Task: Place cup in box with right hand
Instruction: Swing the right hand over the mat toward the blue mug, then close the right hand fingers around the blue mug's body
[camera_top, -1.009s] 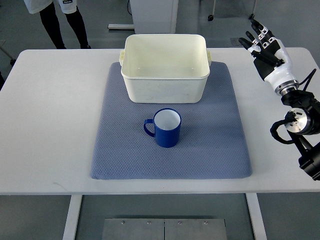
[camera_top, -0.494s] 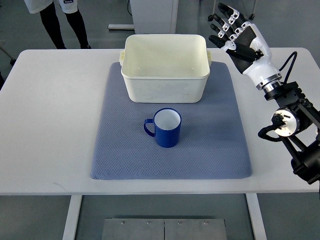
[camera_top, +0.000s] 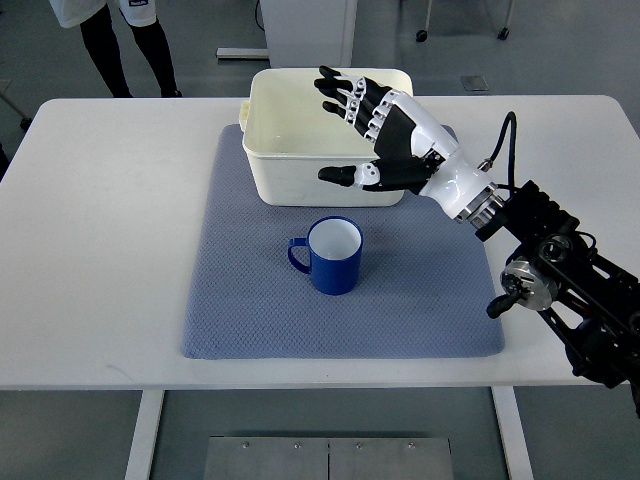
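Right hand (camera_top: 385, 135) hovering w/ fingers spread, holding nothing.
Cup (camera_top: 331, 255) sitting upright on mat (camera_top: 250, 300), just in front of box (camera_top: 290, 175), handle pointing left. Hand hanging over box's front-right part, above the cup & apart from it.

Robot lab, white test table (camera_top: 110, 250), grey floor (camera_top: 200, 30), person's legs (camera_top: 125, 45)

A blue mug (camera_top: 334, 257) stands upright on a grey-blue mat (camera_top: 340, 255), just in front of a cream plastic box (camera_top: 328, 135). The right hand (camera_top: 385, 135), fingers spread and empty, hovers over the box's near right corner, above the mug.
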